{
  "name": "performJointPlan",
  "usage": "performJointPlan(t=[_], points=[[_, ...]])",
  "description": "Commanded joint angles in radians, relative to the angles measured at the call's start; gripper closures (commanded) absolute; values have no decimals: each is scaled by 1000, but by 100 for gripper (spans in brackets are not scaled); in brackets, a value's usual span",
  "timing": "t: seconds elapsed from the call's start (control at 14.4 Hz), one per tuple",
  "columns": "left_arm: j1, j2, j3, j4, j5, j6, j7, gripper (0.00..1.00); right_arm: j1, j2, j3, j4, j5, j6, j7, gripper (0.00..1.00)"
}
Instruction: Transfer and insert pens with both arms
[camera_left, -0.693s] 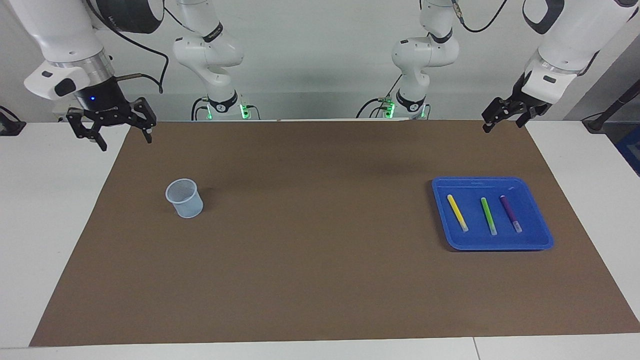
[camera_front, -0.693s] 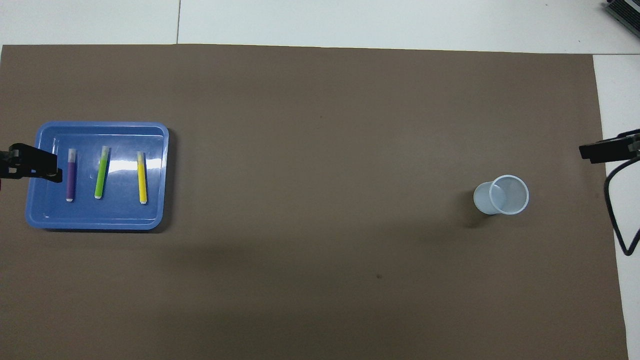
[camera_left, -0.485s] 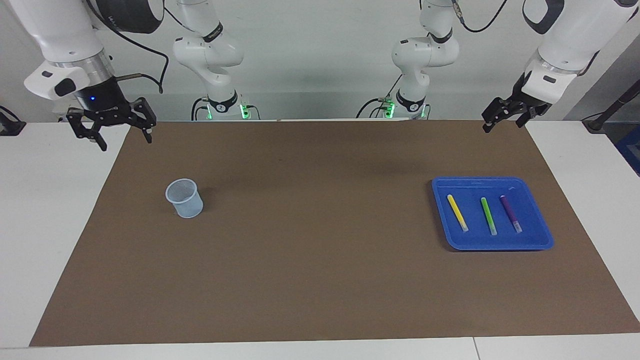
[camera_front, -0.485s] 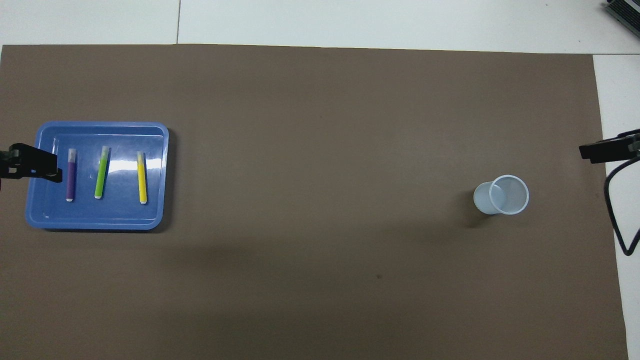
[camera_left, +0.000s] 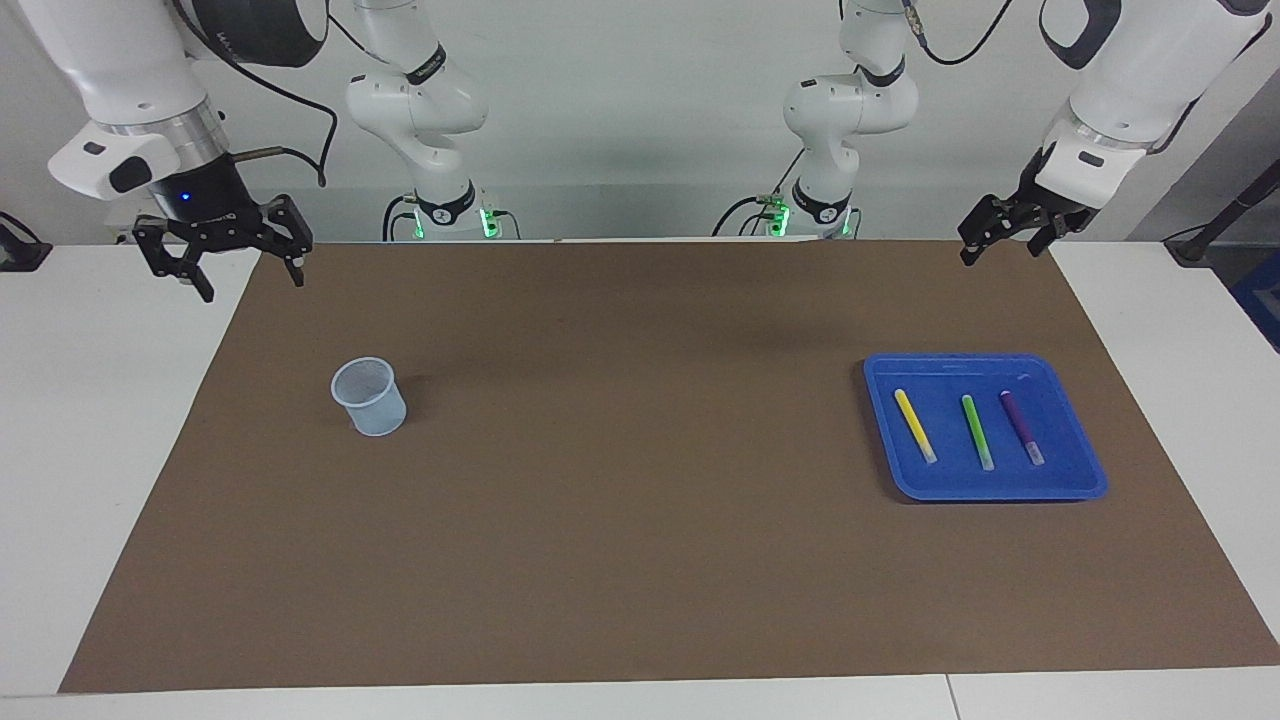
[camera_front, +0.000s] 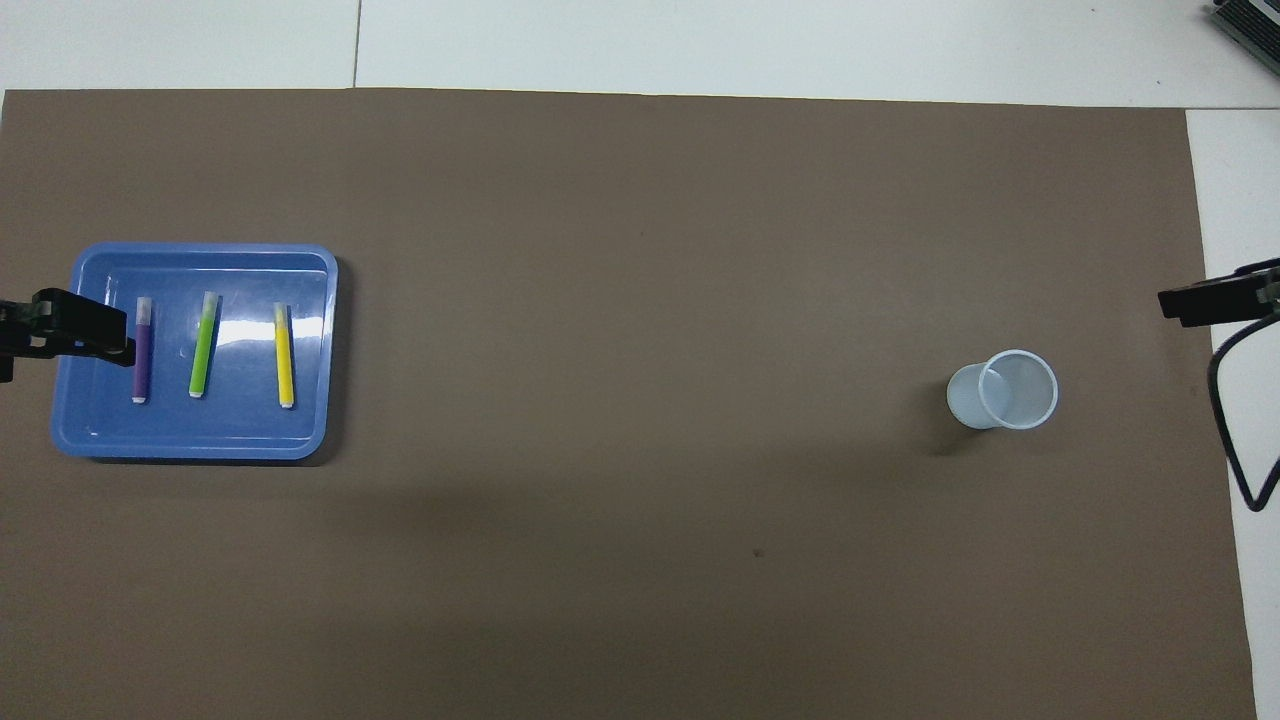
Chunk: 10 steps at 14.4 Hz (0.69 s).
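Three pens lie side by side in a blue tray (camera_left: 985, 361) at the left arm's end of the table: yellow (camera_left: 914, 424), bright green (camera_left: 977, 431) and purple (camera_left: 1021, 425). The overhead view shows the purple (camera_front: 142, 350), green (camera_front: 204, 345) and yellow (camera_front: 284, 355) pens in the tray (camera_front: 200, 251). My left gripper (camera_left: 998, 250) is open and empty, raised well above the mat, apart from the pens. In the overhead view it (camera_front: 70, 330) covers the tray's edge beside the purple pen. My right gripper (camera_left: 250, 282) is open and empty, raised over the mat's edge.
A pale blue translucent cup (camera_left: 369, 397) stands upright on the brown mat (camera_left: 640, 520) toward the right arm's end; it also shows in the overhead view (camera_front: 1005, 390). White table (camera_left: 90, 420) surrounds the mat. The right gripper's tip (camera_front: 1215, 300) and a cable show at the mat's edge.
My left gripper has shifted slightly toward the purple pen in the overhead view. The right arm, pens and cup have not moved.
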Motion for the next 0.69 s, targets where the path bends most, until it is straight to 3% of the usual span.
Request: performJointPlan(t=[0.0, 0.62], points=[[-9, -34, 8, -35, 0, 16, 1, 0, -9, -3, 5, 4, 16, -3, 16, 0], [-9, -34, 7, -48, 0, 57, 1, 0, -9, -3, 5, 3, 16, -3, 16, 0]])
